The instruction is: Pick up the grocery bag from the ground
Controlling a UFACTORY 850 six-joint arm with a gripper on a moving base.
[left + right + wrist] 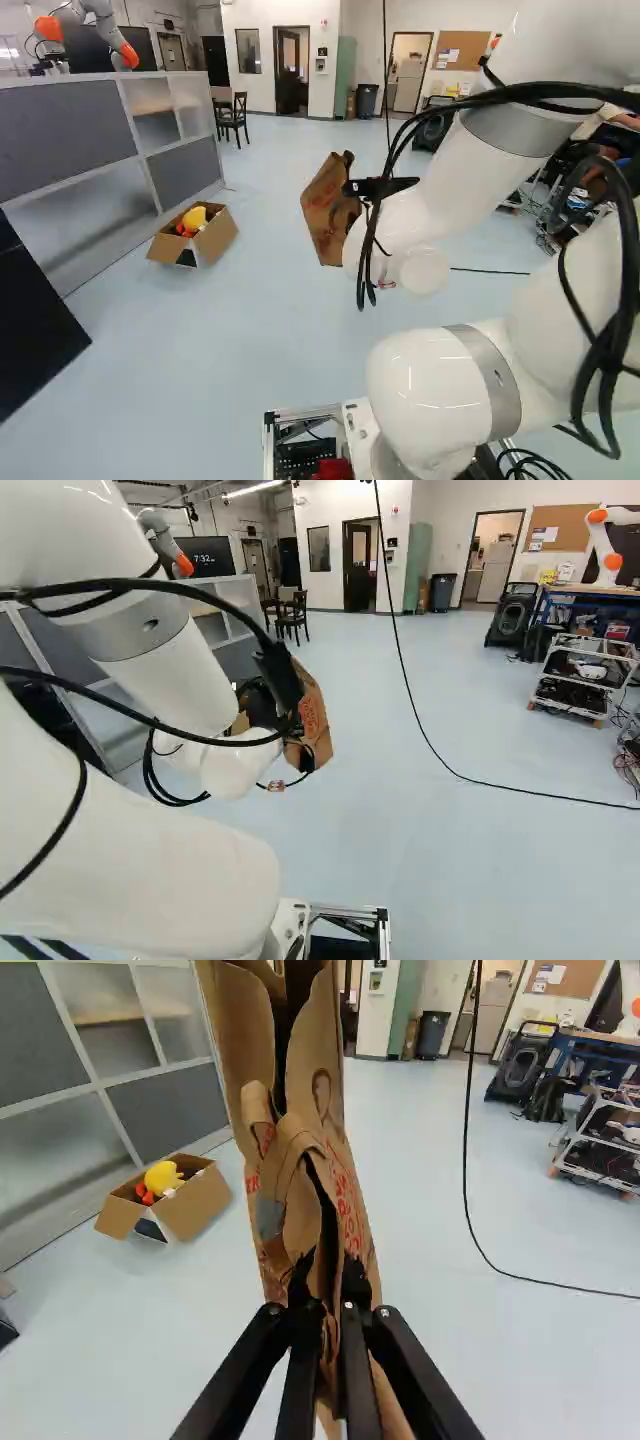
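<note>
white arm is looming up front, its pincer pinching the brown grocery bag between both fingers. pretty sure the bag's hanging off the floor. open cardboard box is sitting near the shelf unit, yellow toy poking out.

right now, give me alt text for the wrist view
Two black fingers pinch a brown paper grocery bag. Beyond it, an open cardboard box holding a yellow toy sits on the pale floor near a shelving unit.

A rounded, glossy white arm with grey bands and looping black cables.
</note>
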